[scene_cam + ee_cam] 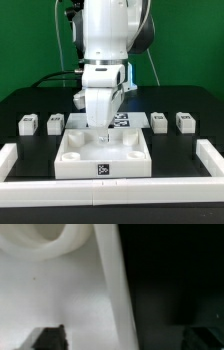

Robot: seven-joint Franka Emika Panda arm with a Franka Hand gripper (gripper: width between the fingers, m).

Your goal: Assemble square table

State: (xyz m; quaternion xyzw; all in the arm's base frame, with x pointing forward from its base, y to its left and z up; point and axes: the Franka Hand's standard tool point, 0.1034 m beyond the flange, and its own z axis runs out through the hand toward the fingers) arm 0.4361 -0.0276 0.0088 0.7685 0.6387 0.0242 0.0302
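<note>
Directly beneath my gripper [103, 120] lies the far edge of the white plastic square slab with rounded corner recesses [103, 155], flat on the black table [35, 105]. My fingers [48, 338] stand apart, empty, straddling that edge, which runs crosswise between them.

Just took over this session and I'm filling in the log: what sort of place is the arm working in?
Most likely a robotics lab bench: a black table fenced by white border rails, a plain green backdrop, and tagged white legs laid out beside the square slab.
</note>
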